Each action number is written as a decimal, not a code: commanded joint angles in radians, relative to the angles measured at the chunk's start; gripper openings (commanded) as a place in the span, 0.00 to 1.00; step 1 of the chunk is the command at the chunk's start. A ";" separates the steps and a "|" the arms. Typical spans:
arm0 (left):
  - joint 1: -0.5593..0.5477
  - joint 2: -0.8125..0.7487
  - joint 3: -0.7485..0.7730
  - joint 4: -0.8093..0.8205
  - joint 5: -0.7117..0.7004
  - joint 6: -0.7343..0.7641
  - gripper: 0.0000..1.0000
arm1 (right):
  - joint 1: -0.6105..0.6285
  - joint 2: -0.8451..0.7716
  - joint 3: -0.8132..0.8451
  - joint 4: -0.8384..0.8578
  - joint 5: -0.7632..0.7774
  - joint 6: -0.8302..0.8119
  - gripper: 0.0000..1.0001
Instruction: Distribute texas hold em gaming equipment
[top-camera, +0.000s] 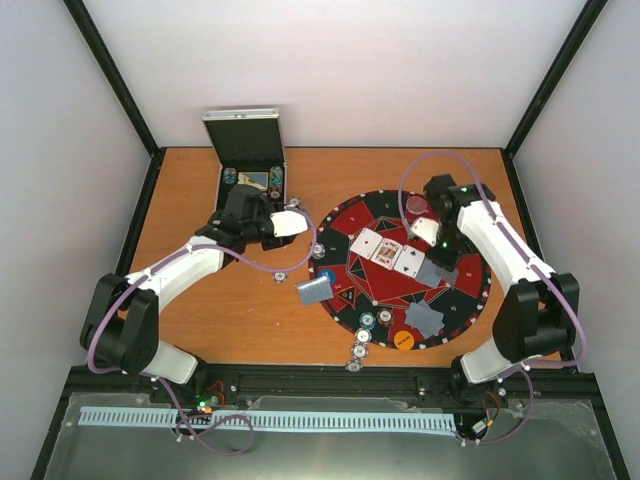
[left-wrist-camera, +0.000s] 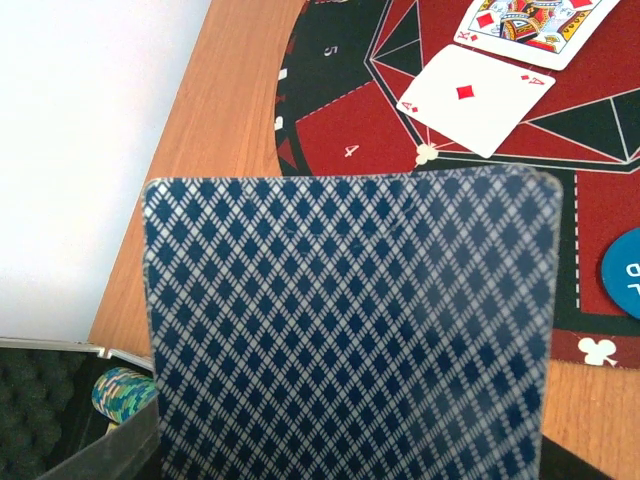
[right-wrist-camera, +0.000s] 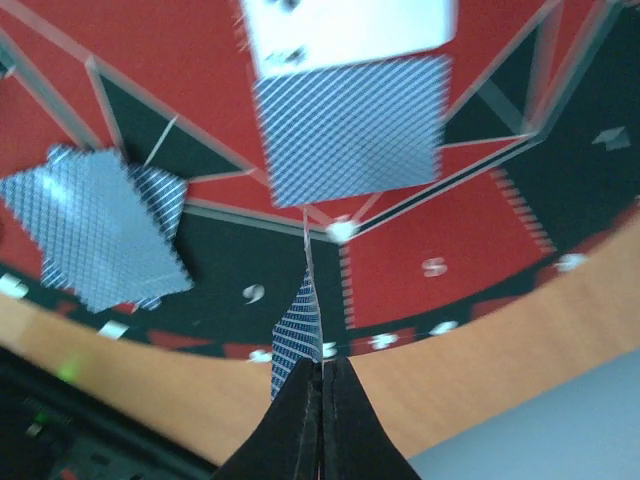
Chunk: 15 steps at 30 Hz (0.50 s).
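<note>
- While judging the deal as partly done, found the desk (top-camera: 220, 310) carrying a round mat (top-camera: 465, 300) right of centre, open case (top-camera: 243, 130) behind.
- Found left claw (top-camera: 290, 222) by the case, fingers hidden behind a blue-backed card (left-wrist-camera: 350, 330); judged gripped upright, ready to carry across.
- Found right claw (right-wrist-camera: 322, 375) closed on a thin card (right-wrist-camera: 298, 330) edge-on, over the mat, presumably for laying flat.
- Noted face-up cards (top-camera: 388, 252) mid-mat and face-down cards (right-wrist-camera: 345, 125) just ahead of that claw, crowding the drop.
- Noted chips (top-camera: 357, 350) strung at the near rim, orange disc (top-camera: 403, 340) nearby.
</note>
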<state>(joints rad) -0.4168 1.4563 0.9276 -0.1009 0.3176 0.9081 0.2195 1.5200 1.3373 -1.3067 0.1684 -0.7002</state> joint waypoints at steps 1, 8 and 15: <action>0.009 -0.032 -0.003 0.033 0.034 -0.002 0.53 | -0.006 0.032 -0.079 -0.115 -0.041 -0.016 0.03; 0.009 -0.028 0.000 0.029 0.042 0.001 0.53 | -0.097 0.034 -0.165 0.027 -0.076 -0.123 0.03; 0.008 -0.023 0.012 0.040 0.058 0.005 0.53 | -0.140 0.150 -0.183 0.125 -0.089 -0.184 0.03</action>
<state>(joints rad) -0.4164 1.4536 0.9226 -0.0998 0.3386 0.9081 0.0921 1.6215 1.1767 -1.2728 0.1009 -0.8188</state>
